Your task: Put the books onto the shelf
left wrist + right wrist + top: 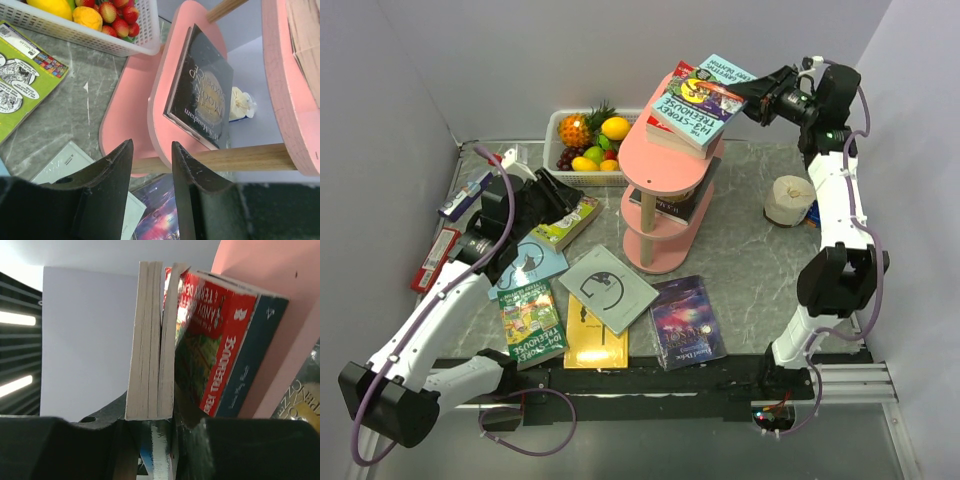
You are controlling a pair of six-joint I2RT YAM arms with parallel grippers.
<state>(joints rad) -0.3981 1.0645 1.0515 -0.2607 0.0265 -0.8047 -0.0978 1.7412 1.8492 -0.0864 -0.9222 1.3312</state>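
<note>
The pink shelf stands mid-table. On its top tier a red Treehouse book lies under a light-blue one. My right gripper is shut on the light-blue book's edge, whose pages sit between the jaws beside the red book. A dark book lies on the middle tier. My left gripper hangs open and empty left of the shelf, above a yellow-green book. Green, yellow, grey and purple galaxy books lie on the table.
A white fruit basket stands behind the shelf on the left. A red book and a blue-white book lie by the left wall. A pale paper roll sits right of the shelf, near the right arm.
</note>
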